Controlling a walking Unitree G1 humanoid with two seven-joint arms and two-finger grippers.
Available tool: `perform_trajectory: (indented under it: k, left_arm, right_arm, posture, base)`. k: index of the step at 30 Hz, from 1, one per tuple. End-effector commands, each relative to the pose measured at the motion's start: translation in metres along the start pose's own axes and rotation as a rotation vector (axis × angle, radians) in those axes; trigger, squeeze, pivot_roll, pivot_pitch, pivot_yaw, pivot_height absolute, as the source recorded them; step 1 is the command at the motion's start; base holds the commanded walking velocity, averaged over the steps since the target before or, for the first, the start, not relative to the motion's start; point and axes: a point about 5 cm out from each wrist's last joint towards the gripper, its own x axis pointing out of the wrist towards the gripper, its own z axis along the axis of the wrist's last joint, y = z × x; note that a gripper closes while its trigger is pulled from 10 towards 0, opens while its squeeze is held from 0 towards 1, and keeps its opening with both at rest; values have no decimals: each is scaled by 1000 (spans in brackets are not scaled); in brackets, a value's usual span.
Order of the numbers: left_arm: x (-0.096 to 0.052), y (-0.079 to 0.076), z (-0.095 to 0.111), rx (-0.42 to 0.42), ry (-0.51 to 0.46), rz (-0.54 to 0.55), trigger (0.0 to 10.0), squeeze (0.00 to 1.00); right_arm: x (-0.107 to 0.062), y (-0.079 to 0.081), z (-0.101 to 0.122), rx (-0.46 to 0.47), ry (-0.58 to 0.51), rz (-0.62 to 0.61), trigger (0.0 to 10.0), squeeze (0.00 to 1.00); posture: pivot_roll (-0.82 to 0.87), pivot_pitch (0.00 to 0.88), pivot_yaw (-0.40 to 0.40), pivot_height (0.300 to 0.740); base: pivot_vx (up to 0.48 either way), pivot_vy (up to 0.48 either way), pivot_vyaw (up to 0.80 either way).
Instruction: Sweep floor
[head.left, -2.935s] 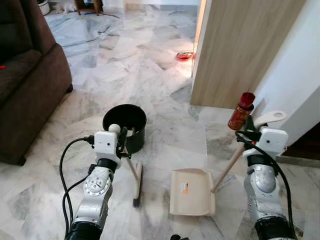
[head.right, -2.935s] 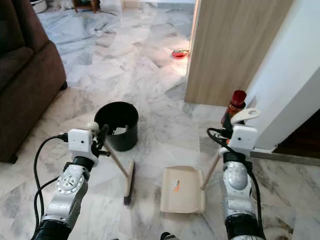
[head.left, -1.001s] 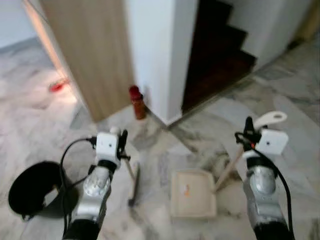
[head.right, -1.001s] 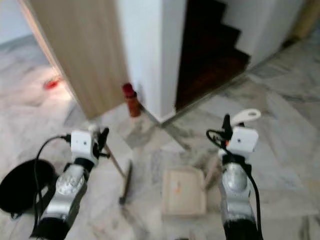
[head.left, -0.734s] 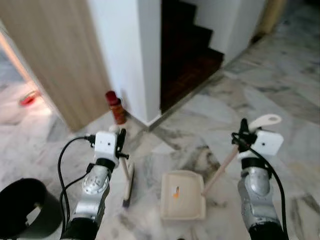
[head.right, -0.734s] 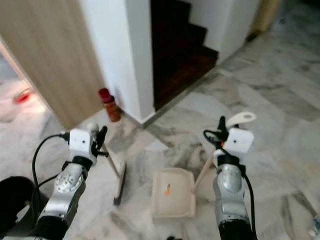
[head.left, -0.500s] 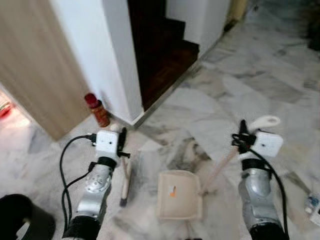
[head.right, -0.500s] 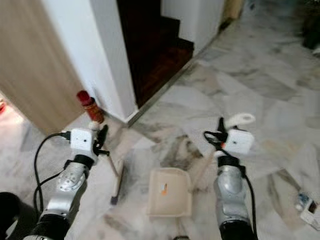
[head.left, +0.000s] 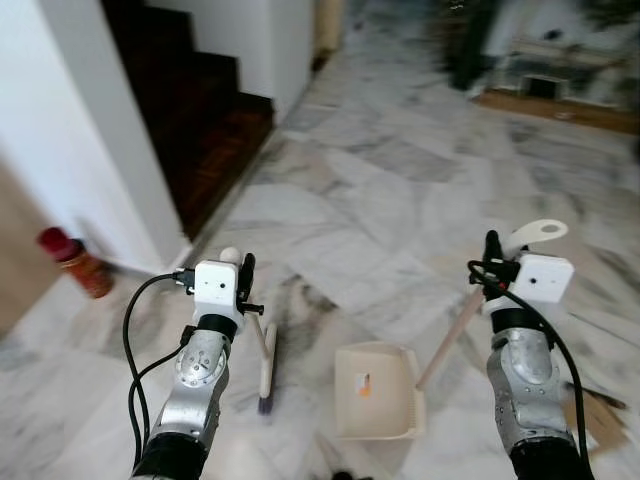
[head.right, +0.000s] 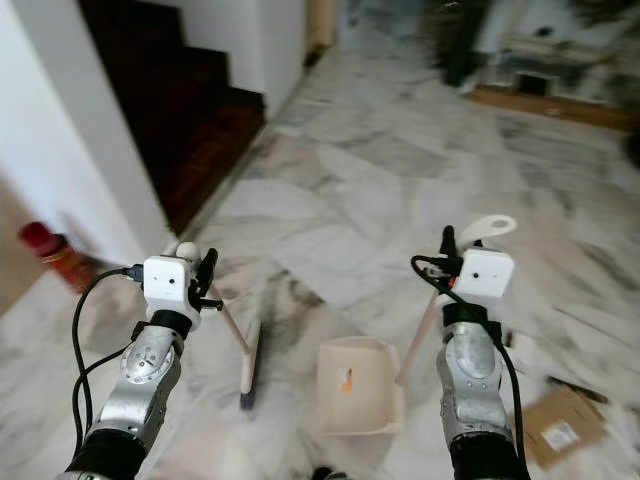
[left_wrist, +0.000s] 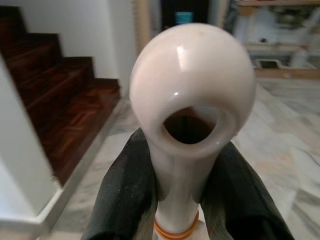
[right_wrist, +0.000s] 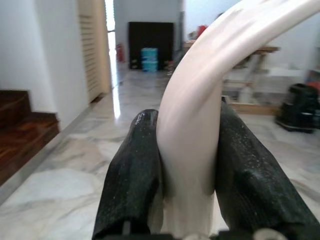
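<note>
My left gripper (head.left: 243, 283) is shut on the cream handle of a small broom (head.left: 264, 368), whose brush head rests on the marble floor just ahead of me. In the left wrist view the handle's round looped end (left_wrist: 192, 100) sits between the black fingers (left_wrist: 125, 190). My right gripper (head.left: 490, 262) is shut on the long handle of a cream dustpan (head.left: 375, 392), which lies flat on the floor right of the broom. The right wrist view shows the curved handle top (right_wrist: 192, 135) clamped between the fingers (right_wrist: 131, 175).
A white wall corner (head.left: 90, 140) and dark wooden stairs (head.left: 190, 100) stand at the left. A red-capped bottle (head.left: 72, 262) sits by the wall. A flat cardboard piece (head.right: 557, 428) lies on the floor at the right. Blurred furniture (head.left: 540, 70) lines the far end.
The whole view has swung to the right: the stairs and red-capped bottle slid left, open marble floor and far furniture came in. Both grippers keep their hold on broom and dustpan.
</note>
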Motion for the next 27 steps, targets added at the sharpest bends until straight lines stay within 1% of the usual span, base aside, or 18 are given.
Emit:
perform_trajectory:
  k: [1,5,10,27]
  left_arm:
    - [1,6,5,16,-36,19,10000,0]
    - [0,7,4,22,-28,17,10000,0]
    - [3,6,6,23,-33,0,10000,0]
    - [3,12,6,36,-35,3,10000,0]
  right_arm:
    - [2,3,4,18,-21,0,10000,0]
    - [-1,4,3,23,-19,-2,10000,0]
    - [-5,1,1,22,-16,-16,10000,0]
    - [-4,5,1,34,-17,-17,10000,0]
  posture:
    - [-8,112,13,740]
    - [-16,106,28,740]
    - [-17,99,35,740]
    - [-10,85,43,740]
  base:
    - [0,0,-788]
    - [0,0,-769]
    - [0,0,-769]
    - [0,0,-769]
